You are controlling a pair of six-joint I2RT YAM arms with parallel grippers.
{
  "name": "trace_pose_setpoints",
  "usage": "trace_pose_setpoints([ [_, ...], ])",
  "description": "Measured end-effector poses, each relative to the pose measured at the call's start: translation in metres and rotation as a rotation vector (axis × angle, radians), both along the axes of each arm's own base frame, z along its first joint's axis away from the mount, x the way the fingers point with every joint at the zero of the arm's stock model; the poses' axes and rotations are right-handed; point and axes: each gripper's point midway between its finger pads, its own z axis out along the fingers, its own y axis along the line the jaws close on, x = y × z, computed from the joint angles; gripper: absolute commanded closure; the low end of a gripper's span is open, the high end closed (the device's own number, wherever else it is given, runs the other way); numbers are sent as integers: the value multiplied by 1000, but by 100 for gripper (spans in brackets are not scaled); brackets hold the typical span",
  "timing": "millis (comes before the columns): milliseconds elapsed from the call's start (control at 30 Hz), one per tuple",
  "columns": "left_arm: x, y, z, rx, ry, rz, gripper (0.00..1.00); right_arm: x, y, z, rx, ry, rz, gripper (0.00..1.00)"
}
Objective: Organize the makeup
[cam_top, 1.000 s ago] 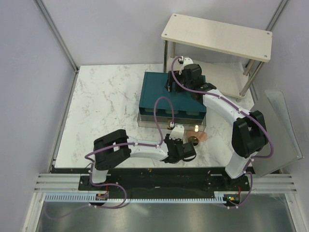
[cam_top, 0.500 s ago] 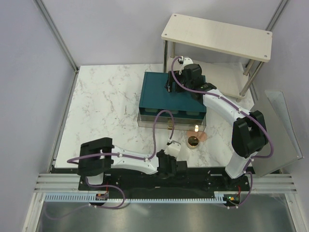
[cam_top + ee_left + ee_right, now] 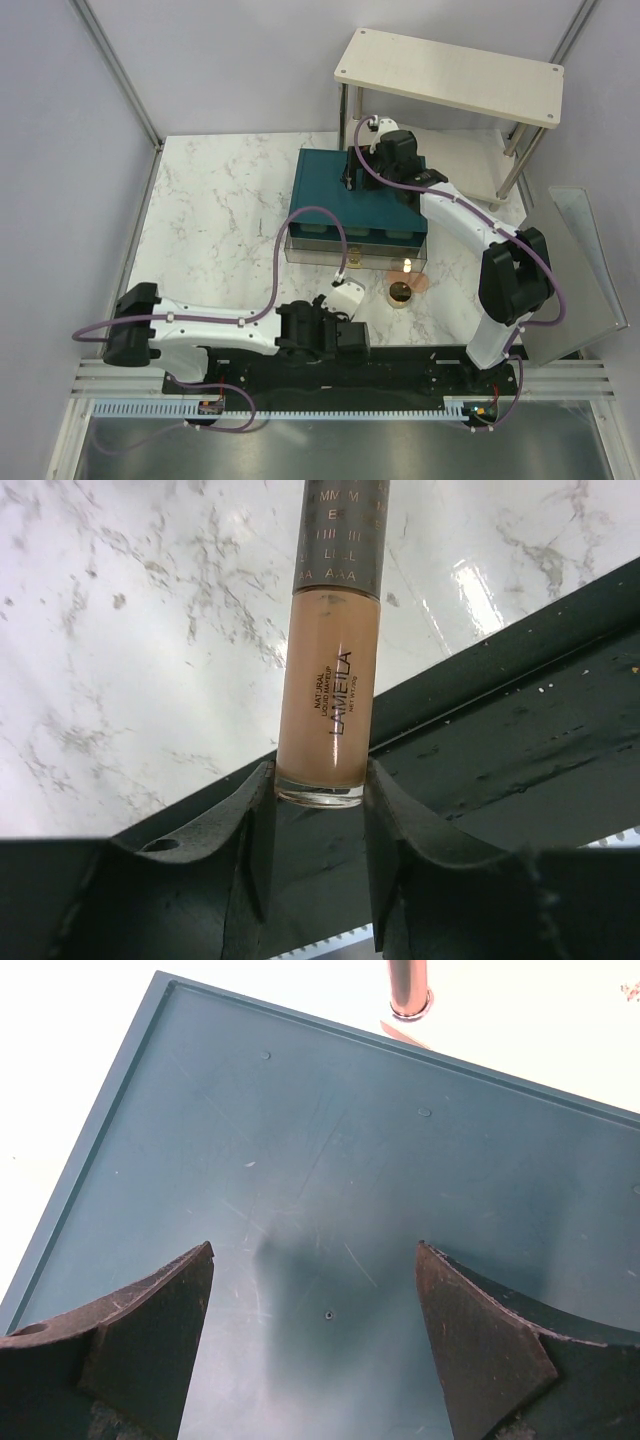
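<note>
The left arm (image 3: 225,325) has drawn back since a second ago. Then its wrist sat just in front of the teal box (image 3: 345,190), right beside the compact (image 3: 401,292). Now the elbow is swung out to the left and the wrist is well in front of the box, over the black rail (image 3: 500,730) at the table's near edge. The compact, partly covered before, is now in plain view and lies where it did. The right arm has not moved.

The left gripper (image 3: 318,775) is partly closed, its two fingers pressing on either side of the base of the peach-tan tube (image 3: 325,695). The tube sticks out past the fingertips, its dark lettered cap at the far end over the marble table (image 3: 220,210). It is held clear of the surface, well to the near side of the box.

Closer to the box, the gold-rimmed compact rests on the marble just in front of the box's right half. A peach-pink pad (image 3: 423,283) touches or nearly touches its far right edge. A clear tray (image 3: 355,255) runs along the box's near face; I cannot tell what is in it.

The right gripper (image 3: 315,1260) hangs over the box's flat lid with its fingers spread wide, holding nothing and touching nothing. Past the box's far edge stands a metal shelf leg (image 3: 410,990).
</note>
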Motion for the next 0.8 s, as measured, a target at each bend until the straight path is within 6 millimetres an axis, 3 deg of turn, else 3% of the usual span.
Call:
trace_pose_setpoints([
  [367,26,-12,93,-122,-180,-128,98,1,1,1,-8,15,5,10],
  [533,49,-11,103,-104,-227,-121,98,1,2,1,-10,21,7,10],
  [800,120,1,113,-135,-254,-32,98,3,3,0,-11,25,9,10],
])
